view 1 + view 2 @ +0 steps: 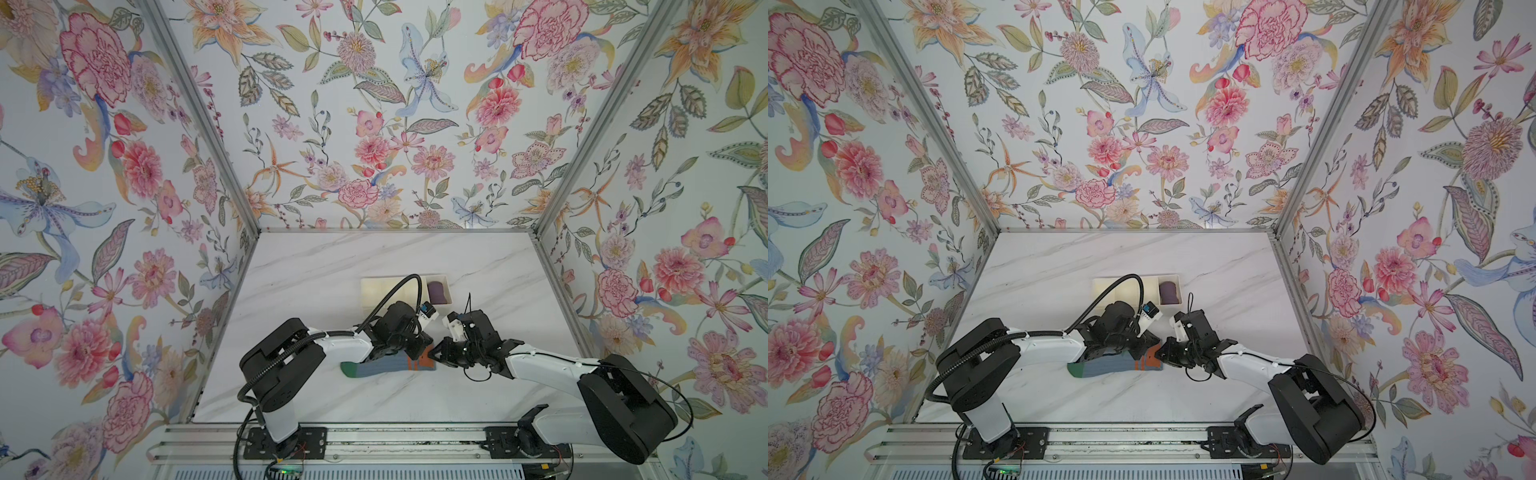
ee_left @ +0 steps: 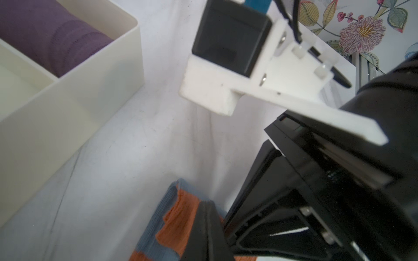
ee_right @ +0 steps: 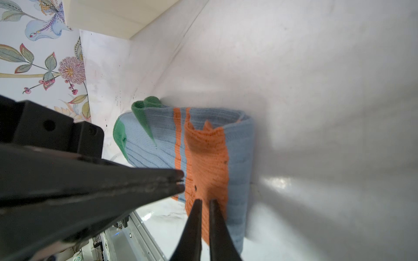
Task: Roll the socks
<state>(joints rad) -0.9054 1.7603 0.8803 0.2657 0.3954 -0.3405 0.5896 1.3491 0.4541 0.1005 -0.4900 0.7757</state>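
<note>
The socks (image 1: 374,368) (image 1: 1100,368) lie flat near the front middle of the table, blue-grey with a green toe on the left. Their orange-striped cuff end is folded over on the right. My left gripper (image 1: 415,355) (image 3: 181,180) is shut, and its tips touch the sock at the orange stripes. I see no cloth between its fingers. In the left wrist view it (image 2: 207,203) rests on the bunched orange cuff (image 2: 181,217). My right gripper (image 3: 204,200) (image 1: 432,357) comes from the right onto the cuff. Its jaws stand a narrow slit apart, and orange shows through.
A cream divided tray (image 1: 374,286) (image 2: 90,90) stands just behind the arms, with a dark purple rolled bundle (image 1: 438,291) (image 2: 56,34) in its right compartment. Floral walls close in the marble table on three sides. A metal rail (image 1: 374,444) runs along the front.
</note>
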